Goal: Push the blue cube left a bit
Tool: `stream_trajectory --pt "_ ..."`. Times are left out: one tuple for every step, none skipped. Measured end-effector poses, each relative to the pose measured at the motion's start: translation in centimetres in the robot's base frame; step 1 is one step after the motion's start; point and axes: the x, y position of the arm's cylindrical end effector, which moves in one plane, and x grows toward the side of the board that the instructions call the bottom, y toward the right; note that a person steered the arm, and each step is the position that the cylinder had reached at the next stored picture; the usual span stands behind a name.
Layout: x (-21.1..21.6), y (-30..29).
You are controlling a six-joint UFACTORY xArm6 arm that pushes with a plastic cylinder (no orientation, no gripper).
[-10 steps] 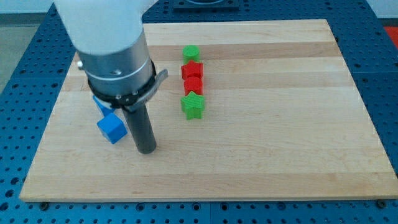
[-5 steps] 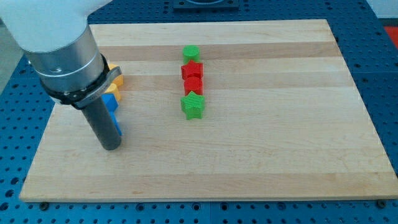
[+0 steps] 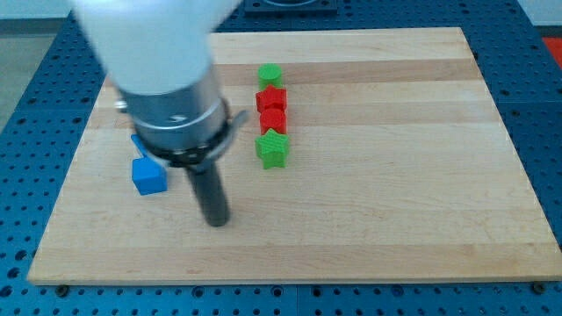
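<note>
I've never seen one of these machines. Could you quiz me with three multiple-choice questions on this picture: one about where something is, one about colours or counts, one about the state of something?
1. Where is my tip relative to the blue cube?
A. To the view's right of it and a little lower
B. To the view's left of it
C. Resting on top of it

2. How many red blocks stand in the column at the board's middle?
A. One
B. Two
C. Four

3. Is my tip touching the blue cube?
A. Yes, pressed against it
B. No, bare wood shows between them
C. It is hidden, so nobody can tell

Answers:
1. A, the rod's end sits right of the cube.
2. B, an upper red block and a lower red block sit between a green block above and a green star-shaped block below.
3. B, a gap of board separates them.
</note>
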Motion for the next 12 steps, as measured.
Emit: stream_trajectory --pt "-6.1 0.2" --pt "-6.5 -0.4" --pt "-8.2 -3.8" --pt "-8.1 -5.6" --pt "-7.8 -6.7" --pt "-6.2 -6.8" --pt "-5.1 -6.8" --pt "-5.0 -6.9" --pt "-5.0 -7.1" --pt "-5.0 -7.5" --pt "-5.0 -7.6" --pt "-5.0 -7.8"
